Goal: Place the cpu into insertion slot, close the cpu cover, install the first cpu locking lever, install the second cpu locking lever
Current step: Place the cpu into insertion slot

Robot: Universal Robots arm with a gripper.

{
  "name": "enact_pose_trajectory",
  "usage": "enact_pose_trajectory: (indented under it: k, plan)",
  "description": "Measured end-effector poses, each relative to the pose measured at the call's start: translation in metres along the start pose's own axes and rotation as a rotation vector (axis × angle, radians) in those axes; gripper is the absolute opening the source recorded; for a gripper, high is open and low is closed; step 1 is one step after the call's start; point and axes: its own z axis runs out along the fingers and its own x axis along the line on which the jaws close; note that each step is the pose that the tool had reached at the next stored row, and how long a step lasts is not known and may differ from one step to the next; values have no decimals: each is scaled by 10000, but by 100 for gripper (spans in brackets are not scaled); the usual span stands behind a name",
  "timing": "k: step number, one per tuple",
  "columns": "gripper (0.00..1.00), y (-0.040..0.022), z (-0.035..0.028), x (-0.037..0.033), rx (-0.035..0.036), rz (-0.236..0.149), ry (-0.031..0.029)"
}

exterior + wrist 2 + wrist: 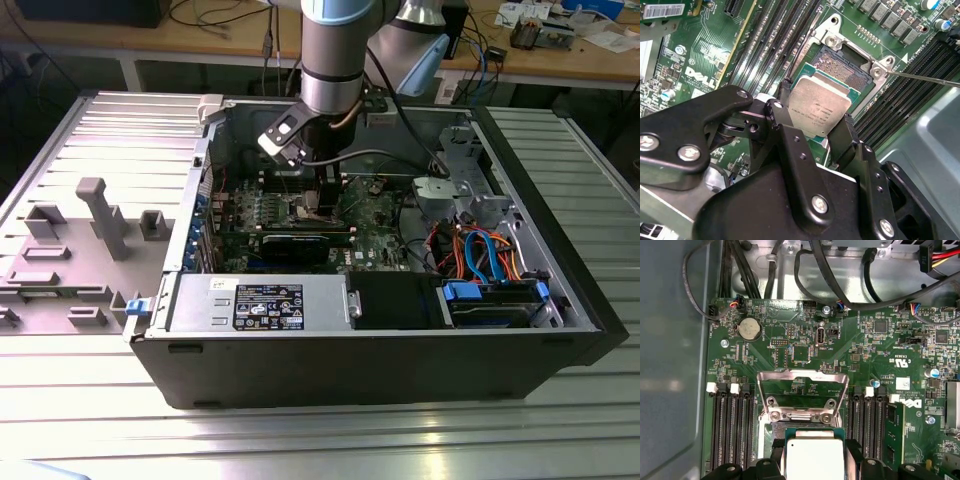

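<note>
My gripper (316, 198) reaches down into the open computer case from the arm above. In both wrist views its black fingers (784, 98) are shut on the cpu (819, 107), a square chip with a silver-grey top, gripped by two opposite edges. The cpu (814, 457) hangs just over the near part of the insertion slot (846, 67), whose field of fine pins lies bare beyond it. Whether chip and socket touch I cannot tell. The cpu cover (800, 407) stands swung up and open behind the socket. A thin locking lever (925, 79) sticks out beside the socket.
Long black memory slots (732, 430) flank the socket on both sides. A black card (300, 243) lies across the board, with the power-supply box (260, 300) along the case's front wall. Coloured cables (480, 250) fill the exterior view's right. A grey fixture tray (100, 220) stands outside.
</note>
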Motion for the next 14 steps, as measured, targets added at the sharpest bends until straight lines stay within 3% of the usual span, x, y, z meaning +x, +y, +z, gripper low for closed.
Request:
enact_pose_trajectory:
  k: [14]
  plan:
    - [55,-1,37,1,0,0,0]
